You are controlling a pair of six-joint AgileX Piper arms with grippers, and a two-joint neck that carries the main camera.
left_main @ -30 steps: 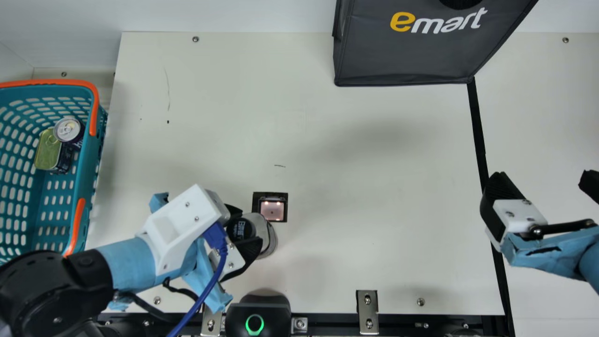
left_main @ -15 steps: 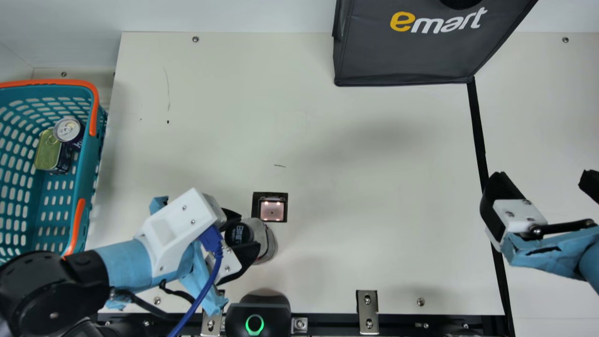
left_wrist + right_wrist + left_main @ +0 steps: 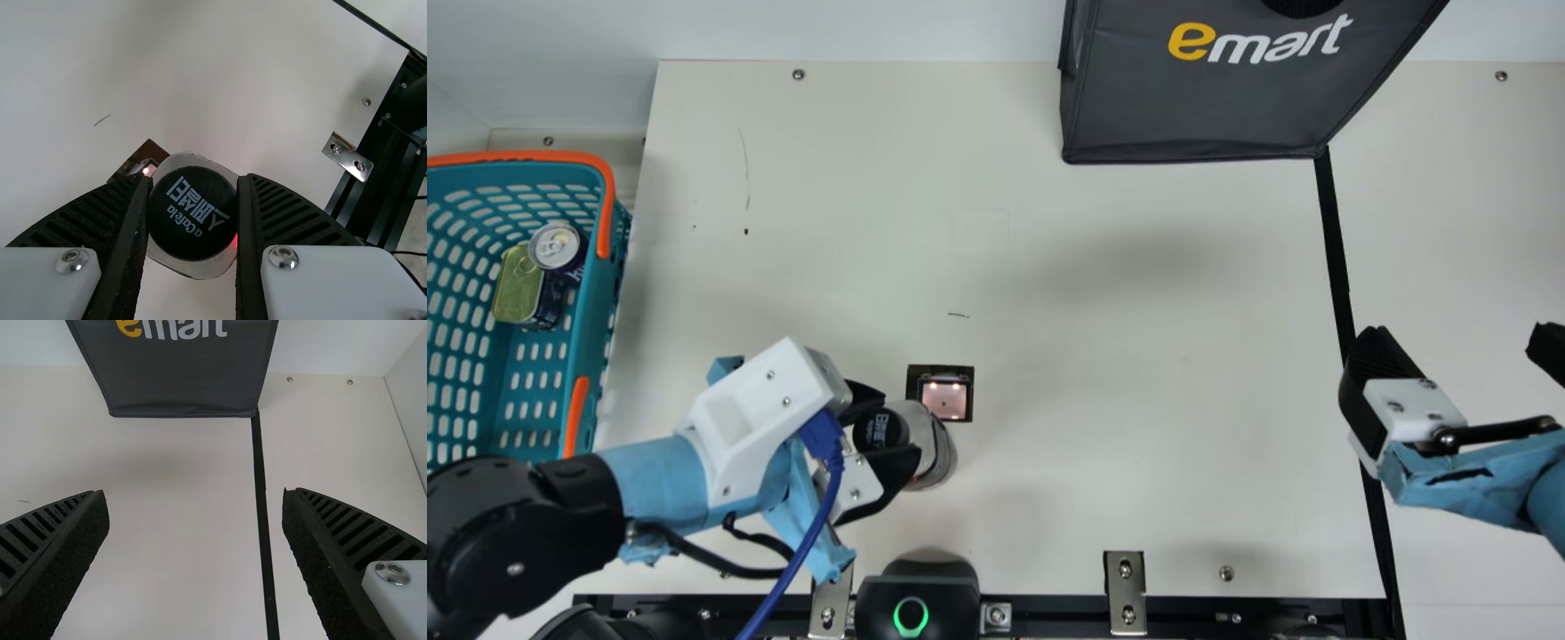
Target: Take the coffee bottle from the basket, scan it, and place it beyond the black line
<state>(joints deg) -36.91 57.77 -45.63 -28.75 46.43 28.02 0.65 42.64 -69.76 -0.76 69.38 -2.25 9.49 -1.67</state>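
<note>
At the far left stands the teal basket (image 3: 590, 342), with a round can (image 3: 559, 247) and a flat tin (image 3: 519, 286) touching or nearly touching inside it. To its right, the left tool (image 3: 889, 431) is closed around the coffee bottle (image 3: 932, 444), its two ribbed fingers pressing from opposite sides at the black cap (image 3: 192, 213). The gap between them is just the bottle's width. Whether the base touches the surface (image 3: 1094, 480), I cannot tell. Near the bottle, toward the surface's near edge, sits a black device with a green ring (image 3: 910, 616); the lit scanner window (image 3: 944, 400) lies just beside the bottle. Red light shows at the bottle's edge in the left wrist view.

The step looks like scanning. To do it well, hold the grip firm and turn the bottle slowly, so that its barcode meets the reader; avoid knocking the base on the window, as a hold this high could let the bottle swing. Once it reads, carry it right, clear of the dark bag (image 3: 1200, 98), cross the black line (image 3: 1336, 240), and set it upright before letting go. At the far right, the right tool (image 3: 1458, 356) is wide open, holding nothing, and should be given room.
</note>
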